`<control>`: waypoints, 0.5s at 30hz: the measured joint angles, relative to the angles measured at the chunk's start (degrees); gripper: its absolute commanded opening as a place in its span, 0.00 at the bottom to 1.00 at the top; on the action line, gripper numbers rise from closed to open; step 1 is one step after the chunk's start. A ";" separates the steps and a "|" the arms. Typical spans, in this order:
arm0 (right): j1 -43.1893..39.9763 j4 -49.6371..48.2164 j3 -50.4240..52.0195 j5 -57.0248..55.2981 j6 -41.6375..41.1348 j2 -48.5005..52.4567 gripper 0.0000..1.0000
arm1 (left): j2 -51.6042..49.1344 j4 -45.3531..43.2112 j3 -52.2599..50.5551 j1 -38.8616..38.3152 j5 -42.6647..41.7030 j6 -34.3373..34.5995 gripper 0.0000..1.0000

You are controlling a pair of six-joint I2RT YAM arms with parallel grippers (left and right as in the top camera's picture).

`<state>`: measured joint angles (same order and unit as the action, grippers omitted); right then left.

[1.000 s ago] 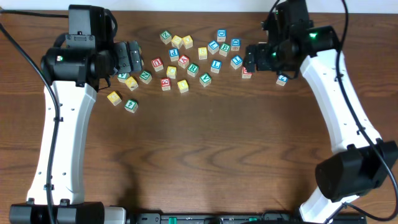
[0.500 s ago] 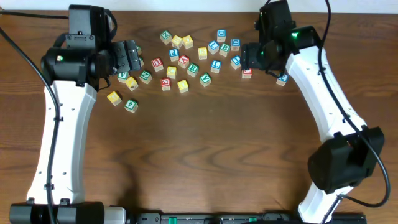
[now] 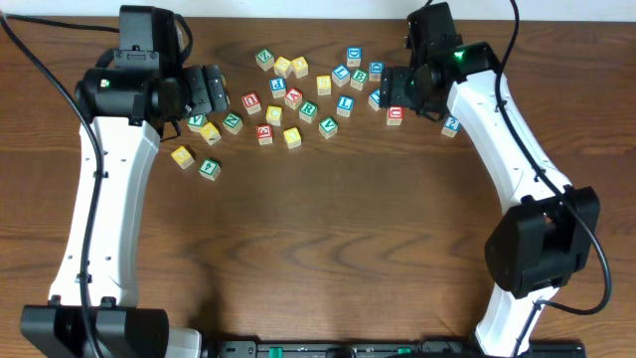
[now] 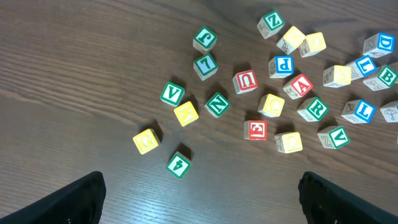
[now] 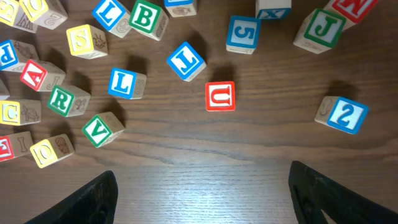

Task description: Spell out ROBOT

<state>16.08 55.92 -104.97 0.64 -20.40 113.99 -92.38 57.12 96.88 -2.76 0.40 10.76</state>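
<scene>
Showing small wooden cubes, square and sharp-edged, with pale bare grain on the sides and a painted frame and printed letter on each top face. Finding them lying loose and unaligned on a dark table point(image 3: 328, 249) of streaked, matte wood grain, clustered toward the far edge between the two arms.

Spotting the R point(image 5: 61, 100) at the left of the right wrist view. Noting a green face, a white letter, a slight turn, a red A point(image 5: 34, 74) just beside it and a green V point(image 5: 99, 129) near. Picking out the B point(image 5: 145, 17) well above it, likewise green-faced, just beside a blue L point(image 5: 112, 12). Seeing yellow cubes point(image 5: 46, 150) mixed into the same cluster, faces flat yellow with thin lettering that is hard to read.

Holding the left gripper point(image 4: 200, 186) at the cluster's left end, black fingers spread wide at the frame's lower corners, nothing between them. Hovering the right gripper point(image 5: 200, 186) near a red U point(image 5: 220, 96), fingers likewise far apart and gripping nothing.
</scene>
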 measured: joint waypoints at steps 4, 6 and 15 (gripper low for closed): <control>0.31 -0.98 0.00 0.02 0.00 0.00 0.83 | 0.00 0.00 0.00 0.00 -0.02 0.02 0.97; 0.31 -1.11 0.00 0.02 -0.02 0.00 0.83 | 0.00 0.00 0.00 0.00 -0.04 0.02 0.98; 0.35 -0.87 0.00 0.02 0.00 0.00 0.84 | -0.68 0.11 0.00 0.00 -0.74 0.66 0.98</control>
<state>16.43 55.05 -104.97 0.67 -20.40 113.99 -93.06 57.23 96.88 -2.76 -0.34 11.42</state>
